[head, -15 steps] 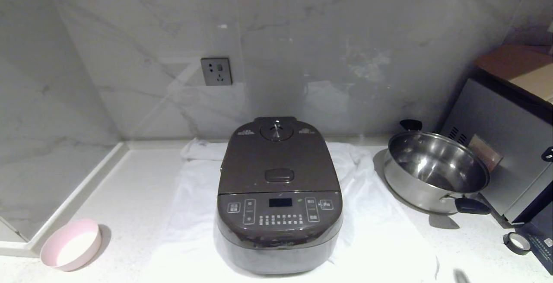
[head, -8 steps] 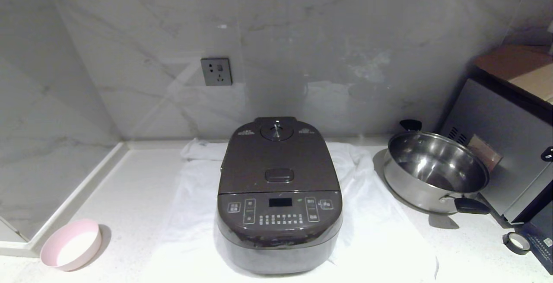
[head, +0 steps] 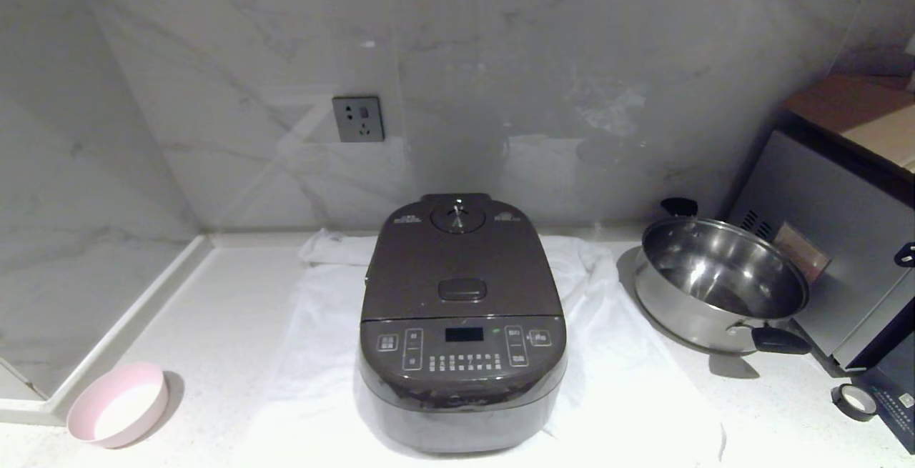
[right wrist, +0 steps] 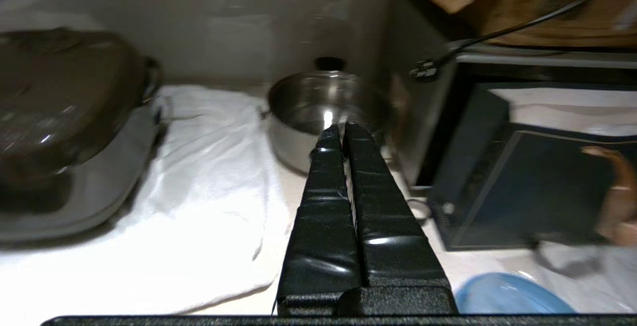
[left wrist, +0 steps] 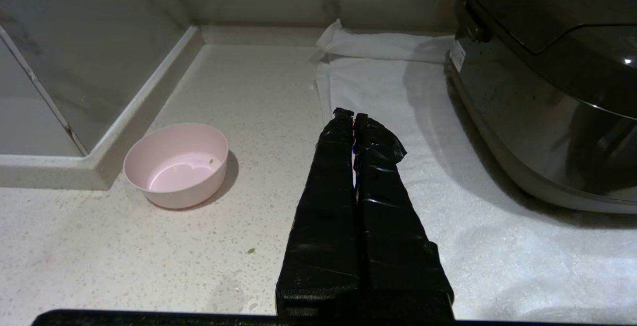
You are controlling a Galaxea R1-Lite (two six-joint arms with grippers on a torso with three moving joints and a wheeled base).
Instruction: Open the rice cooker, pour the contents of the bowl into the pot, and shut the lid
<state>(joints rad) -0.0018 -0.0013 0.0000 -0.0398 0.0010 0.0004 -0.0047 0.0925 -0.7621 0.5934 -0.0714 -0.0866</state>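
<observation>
The left gripper [left wrist: 353, 115], its black-wrapped fingers pressed together and grasping nothing, hovered above the speckled white counter [left wrist: 124, 261] at the edge of the crumpled white cloth [left wrist: 497, 246]. The small pale pink bowl [left wrist: 176, 164] stood on the counter off to one side of those clenched jaws, near the raised marble ledge [left wrist: 54, 171]; its white inside looked nearly empty, with only a tiny speck showing, and one small green bit [left wrist: 251, 251] lay loose on the counter close by. To the other side of the jaws stood the large dark brown rice cooker [left wrist: 547, 92], resting on the cloth, with a small white label on its side too small to read. In the head view the hinged dark brown lid [head: 457, 268] was down and shut, and the front button panel [head: 463, 348] carried white characters and a dark display (none of it legible). The right gripper [right wrist: 343, 129] was likewise clenched and empty, its tips pointing toward the shiny steel pan [right wrist: 311, 107] with black handles just ahead; the cooker lay off to one side of those jaws, and a boxy silver appliance [right wrist: 418, 117] and a dark box [right wrist: 527, 186] to the other. A grey wall socket [head: 357, 118] sat on the marble wall behind.
</observation>
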